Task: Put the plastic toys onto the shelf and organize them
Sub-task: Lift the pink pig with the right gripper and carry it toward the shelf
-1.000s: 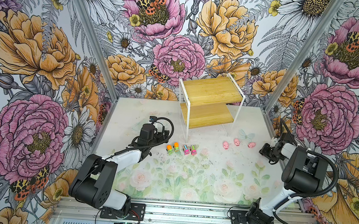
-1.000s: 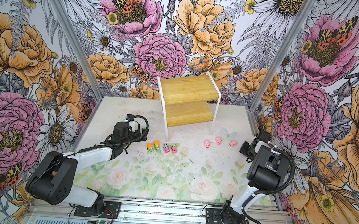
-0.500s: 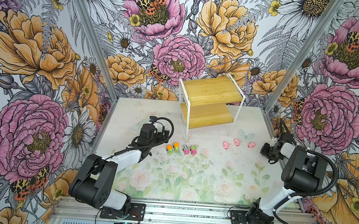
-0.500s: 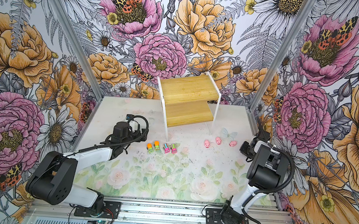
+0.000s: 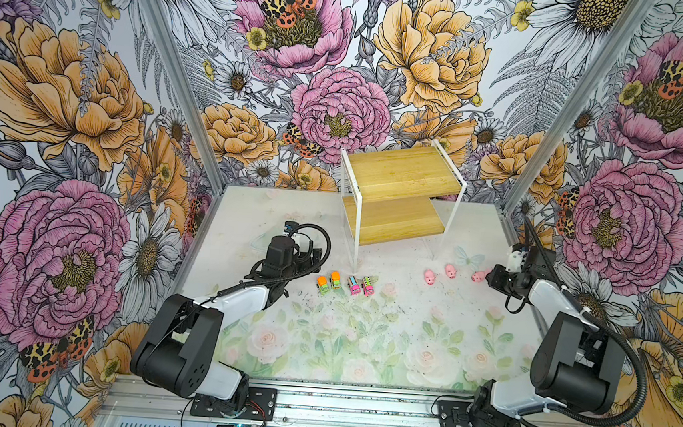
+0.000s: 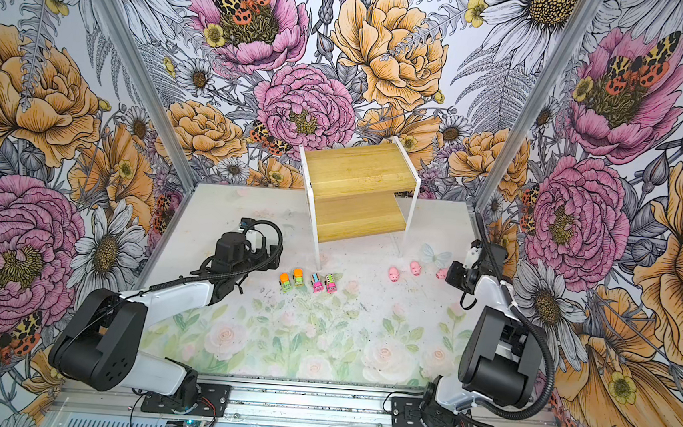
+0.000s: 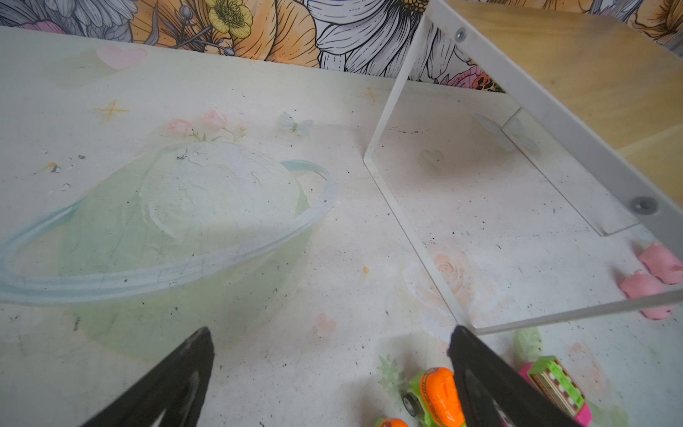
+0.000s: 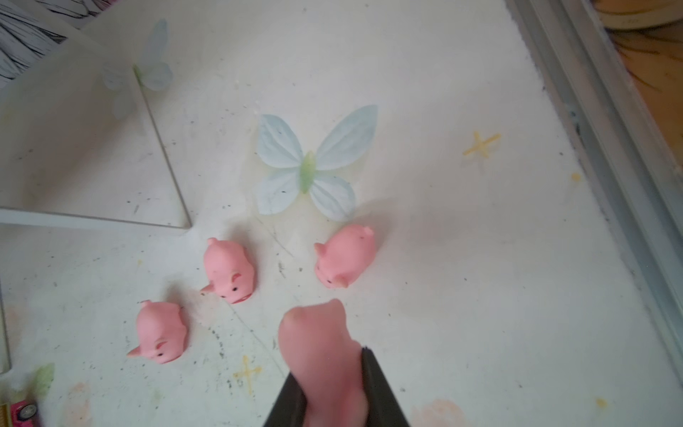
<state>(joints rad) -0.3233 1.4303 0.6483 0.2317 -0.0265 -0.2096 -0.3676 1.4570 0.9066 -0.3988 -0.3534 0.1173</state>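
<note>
Right now the right gripper (image 8: 329, 373) is clamped on 1 pink pig (image 8: 318, 344). In the right wrist view its 2 dark fingers (image 8: 377, 380) squeeze the soft body from both sides, and 1 end of the pig pokes out past the tips. That pig is lifted clear of the table (image 5: 255, 224). In both top views the gripper body hides most of it.

Just ahead of the held toy, 3 loose pigs (image 8: 229, 271) stand on the table in a rough row, well apart from each other. The 1 closest to the gripper sits just beside a pale blue printed butterfly (image 8: 314, 162).

The left gripper (image 7: 332, 342) has its fingers spread wide with nothing between them. It sits low over the table at the left end of the truck row. In the left wrist view 1 finger crosses in front of a green truck, and I cannot tell whether they touch.

The trucks stand side by side in a line near the middle of the table — 2 green trucks (image 5: 329, 282) with orange tops on the left, 2 pink trucks (image 5: 361, 285) on the right.

The shelf (image 5: 401, 177) stands at the back of the table, a little way out from the flowered wall, its upper board set above the lower board (image 5: 393, 223). All the toys are out in front of it, trucks to its front left and pigs to its front right.
</note>
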